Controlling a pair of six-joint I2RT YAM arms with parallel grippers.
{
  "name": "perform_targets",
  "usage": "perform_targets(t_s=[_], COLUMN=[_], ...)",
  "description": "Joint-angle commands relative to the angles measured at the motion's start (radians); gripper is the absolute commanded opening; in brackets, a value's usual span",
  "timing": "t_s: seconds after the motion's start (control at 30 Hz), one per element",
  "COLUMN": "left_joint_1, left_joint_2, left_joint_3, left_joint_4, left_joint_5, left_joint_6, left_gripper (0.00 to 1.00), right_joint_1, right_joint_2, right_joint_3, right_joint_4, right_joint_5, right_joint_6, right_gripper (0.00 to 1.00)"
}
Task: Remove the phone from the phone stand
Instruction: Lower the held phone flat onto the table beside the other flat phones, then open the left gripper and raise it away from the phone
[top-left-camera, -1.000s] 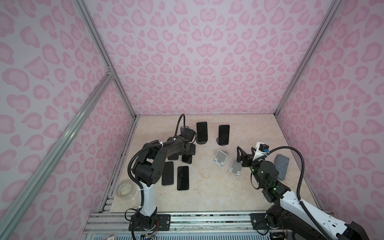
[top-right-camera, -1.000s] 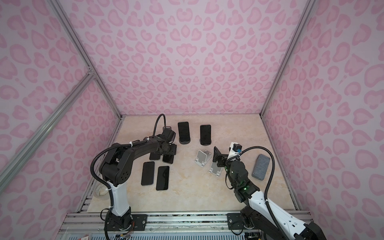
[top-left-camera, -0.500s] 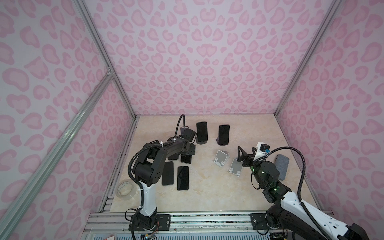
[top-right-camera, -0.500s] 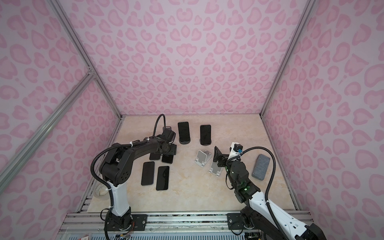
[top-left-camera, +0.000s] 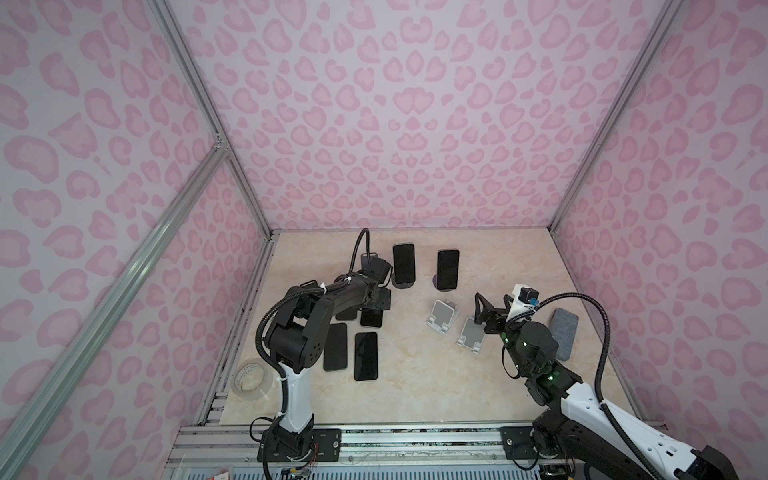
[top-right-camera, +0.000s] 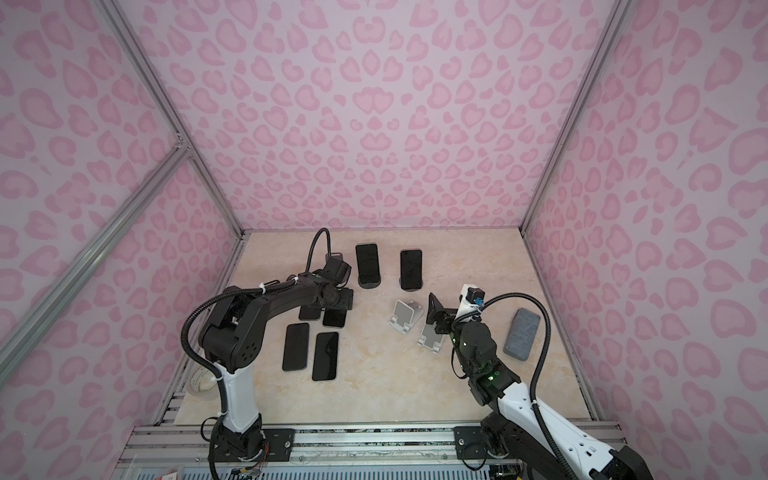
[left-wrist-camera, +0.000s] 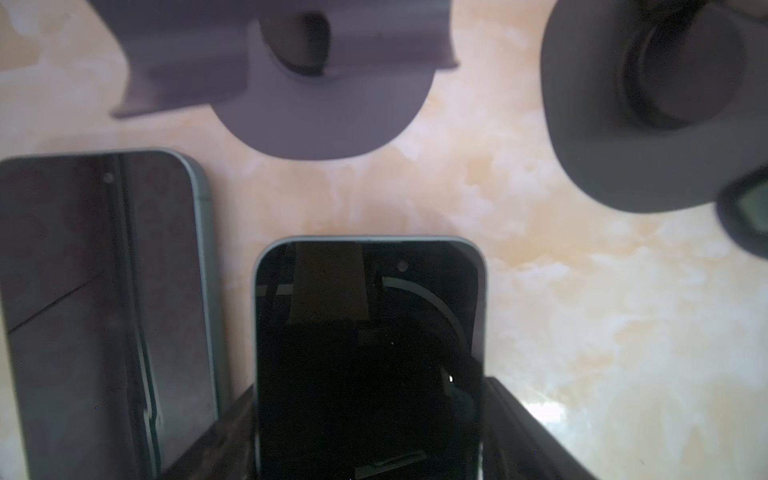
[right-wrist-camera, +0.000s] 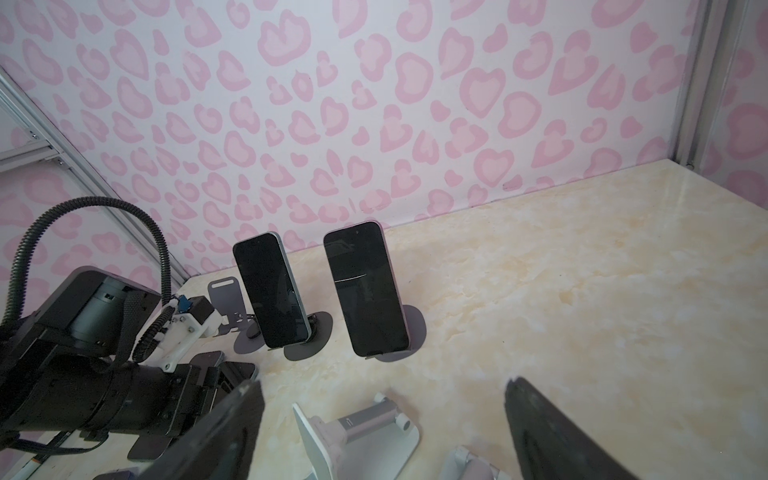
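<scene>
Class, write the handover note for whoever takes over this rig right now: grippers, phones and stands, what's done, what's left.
Left gripper: low, straddling a flat phone; whether it grips is unclear.
Right gripper: open, empty, by the silver stands.
Done: both silver stands and two dark stands are empty; four phones lie flat on the table.
To do: back-left phone and back-right phone lean on their round stands; lift them off.

Bare tabletop (top-left-camera: 415, 399) front-ctr & back right; flat phones (top-left-camera: 366, 356) left, silver stands (top-left-camera: 443, 316) mid.
</scene>
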Motion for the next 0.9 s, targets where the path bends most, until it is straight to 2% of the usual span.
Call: perform_targets(t_s=[0.0,0.53,0.77,0.87], left_joint_1=[0.002,-0.011,-0.012,-0.012], left_joint_2=[0.016,-0.029,-0.150,-0.206], left_joint_3=[-0.013,-0.016,0.039,0.047], left_joint_4=[-0.118,-0.106,-0.135,-0.133], left_joint_5=[0.000,-0.004,0.018,0.051], left_joint_6=[-0.003,-0.025,-0.013,-0.005], left_gripper=[0.79,0.80,0.83,0.88], right_joint_1=[0.001,0.001,0.002,0.000], right_joint_2=[0.000,-0.005,0.001,0.009], right_joint_3=[0.003,0.004,0.008,0.022], right_joint_4=[0.008,0.005,-0.005,-0.052], right_joint_5=[0.006,0.000,0.015,0.098], right_joint_6=[-0.004,-0.004,-0.006,0.017], right_gripper=[0.93,0.93,0.93,0.94])
